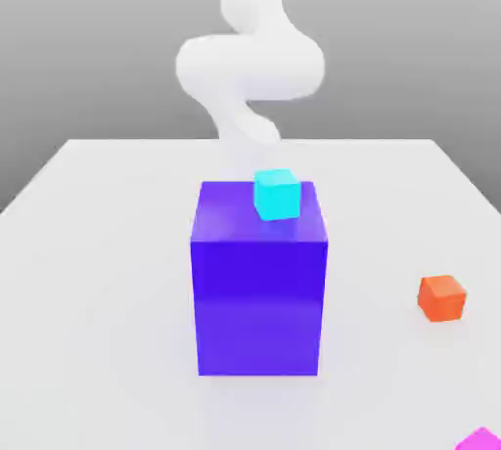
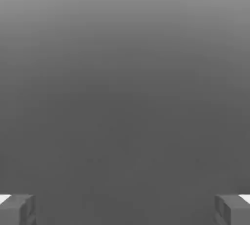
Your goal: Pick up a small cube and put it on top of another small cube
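My gripper (image 2: pixel 125 209) stands released, jaws at their widest: in the hand view one grey fingertip (image 2: pixel 17 209) sits at each lower corner with a broad gap between them, and nothing lies in that gap but a plain grey gradient. I hold nothing. In the exterior view, working from the near edge of the white table (image 1: pixel 88 321) backward: a magenta cube (image 1: pixel 481 440) is cut off at the near corner on the exterior view's right. Further back on that same side an orange cube (image 1: pixel 442 297) rests flat on the table, well apart from everything else. Near the middle stands a large blue-violet block (image 1: pixel 259 296), upright, much bigger than the small cubes. On its top face, toward the back and slightly to the exterior view's right, sits a small cyan cube (image 1: pixel 277 194), touching the block's top and turned a little relative to the block's edges. Behind the block my white arm (image 1: pixel 250 62) rises from the far side of the table, bending in a curve above the cyan cube and continuing out through the upper edge.
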